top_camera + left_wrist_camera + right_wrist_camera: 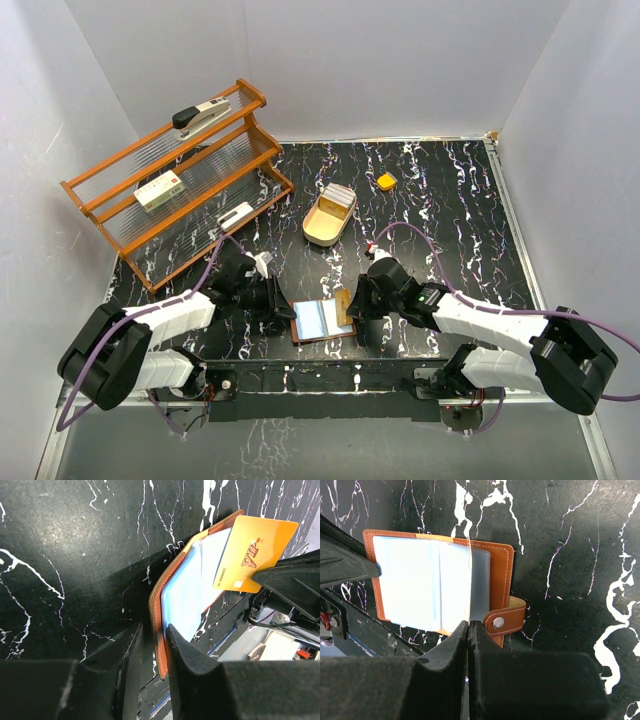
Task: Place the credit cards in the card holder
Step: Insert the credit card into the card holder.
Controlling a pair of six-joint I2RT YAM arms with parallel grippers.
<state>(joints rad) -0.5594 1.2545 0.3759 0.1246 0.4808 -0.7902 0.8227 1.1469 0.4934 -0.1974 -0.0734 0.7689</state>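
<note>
At the middle of the near edge of the bench [450,220], the brown leather card holder [320,320] lies open, clear sleeves facing up and snap tab [505,622] turned out to one side. The left end effector [156,652] pinches the holder's left cover edge between its fingers. The right end effector [469,630] is pressed together on a gold credit card [252,547] marked VIP, held on edge over the sleeves; whether it sits in a pocket cannot be told. An oval wooden tray [330,215] and a yellow block [386,181] sit toward the far edge, a wooden rack [170,180] at the far-left corner.
</note>
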